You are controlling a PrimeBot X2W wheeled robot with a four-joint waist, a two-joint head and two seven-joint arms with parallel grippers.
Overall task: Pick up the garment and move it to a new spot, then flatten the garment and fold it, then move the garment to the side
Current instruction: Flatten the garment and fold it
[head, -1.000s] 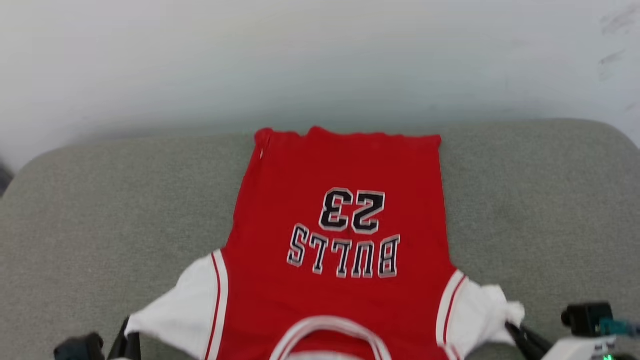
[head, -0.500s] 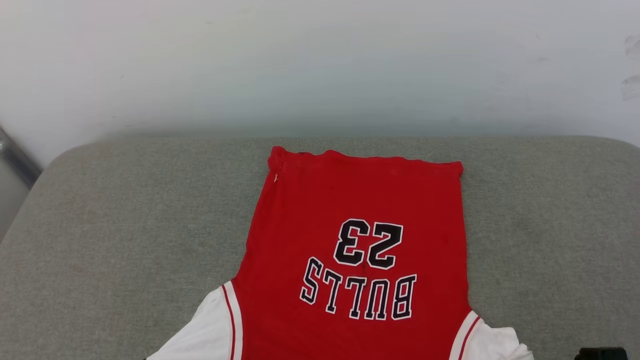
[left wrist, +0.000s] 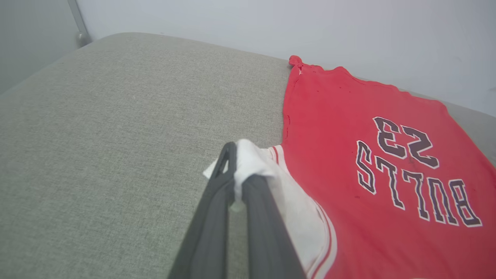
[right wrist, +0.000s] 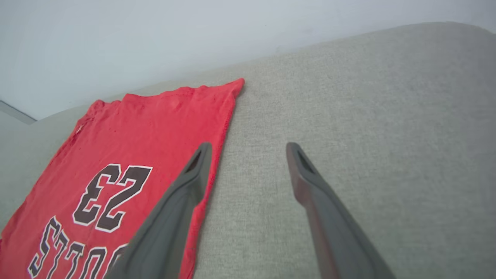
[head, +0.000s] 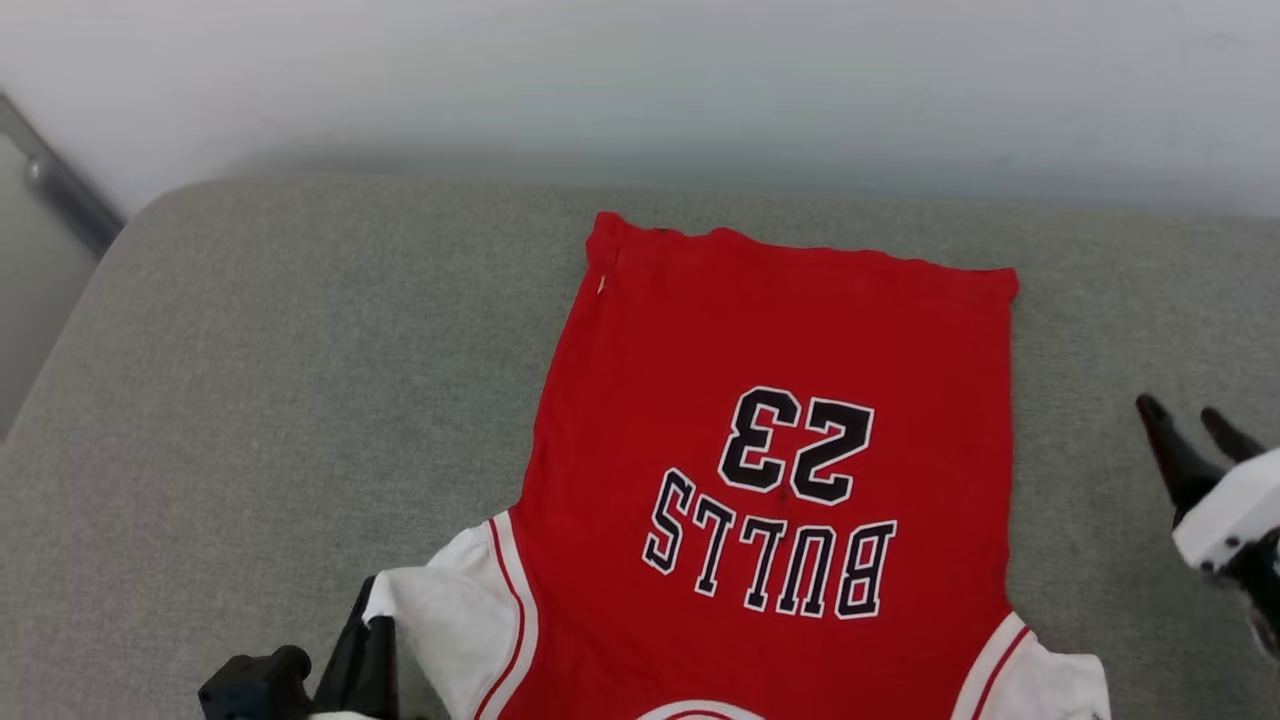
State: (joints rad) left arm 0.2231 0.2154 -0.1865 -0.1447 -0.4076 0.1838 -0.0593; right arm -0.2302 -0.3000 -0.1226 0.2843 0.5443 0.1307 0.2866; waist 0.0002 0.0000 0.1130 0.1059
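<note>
We see left gripper (head: pixel 372 625) at lower left: fingers clamped together on white sleeve (head: pixel 445 615) of jersey (head: pixel 770 330); in its wrist view, cloth bunched between tips. Jersey lies flat mid-cushion (head: pixel 250 400), hem toward wall (head: pixel 640 80), lettering upside down to us, collar at near edge. Other sleeve (head: pixel 1060 680) lies loose on cushion. We see right gripper (head: pixel 1182 412) just off jersey's right edge, fingers spread wide, nothing between them, over bare cushion.

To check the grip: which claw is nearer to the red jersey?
Left. The left claw is shut on the white sleeve of the jersey; the right claw stands open over the cushion, apart from its right edge.
</note>
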